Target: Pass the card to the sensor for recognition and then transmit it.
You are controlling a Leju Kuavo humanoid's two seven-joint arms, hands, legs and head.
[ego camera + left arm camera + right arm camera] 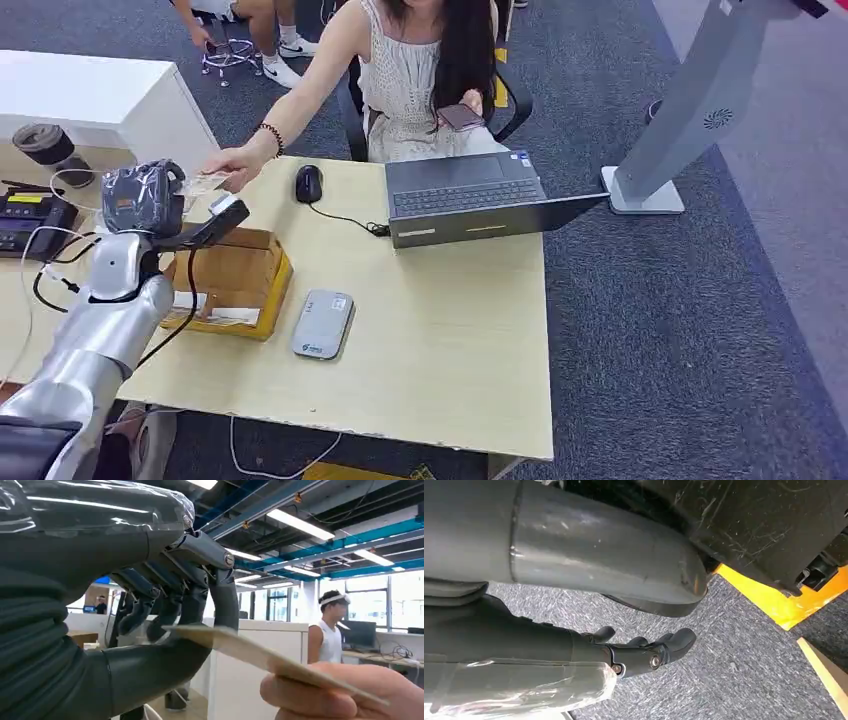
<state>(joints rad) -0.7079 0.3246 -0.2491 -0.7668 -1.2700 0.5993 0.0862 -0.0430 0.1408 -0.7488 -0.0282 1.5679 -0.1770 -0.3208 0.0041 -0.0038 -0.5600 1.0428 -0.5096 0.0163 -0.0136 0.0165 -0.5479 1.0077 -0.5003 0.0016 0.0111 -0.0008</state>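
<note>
Left hand, dark grey under a clear plastic wrap, is raised above the far left part of the pale wooden counter and pinches one end of the thin beige card between its thick thumb and the curled darker fingers. A person's hand, reached across from the far side of the counter, grips the card's other end, so the card spans between the two hands, just beyond an open cardboard box with a yellow edge. Right hand hangs low over grey carpet, its fingers loosely bent and apart, with nothing in them.

Beside the box lies a flat grey card sensor. Farther back on the counter sit a black computer mouse and an open dark laptop, with a black desk telephone at the left edge. Dark grey carpet covers the room's floor, and a grey stand with a flat base rises at the right. Seen from the left wrist, long ceiling lights run overhead and a person in a white sleeveless top stands near white partitions.
</note>
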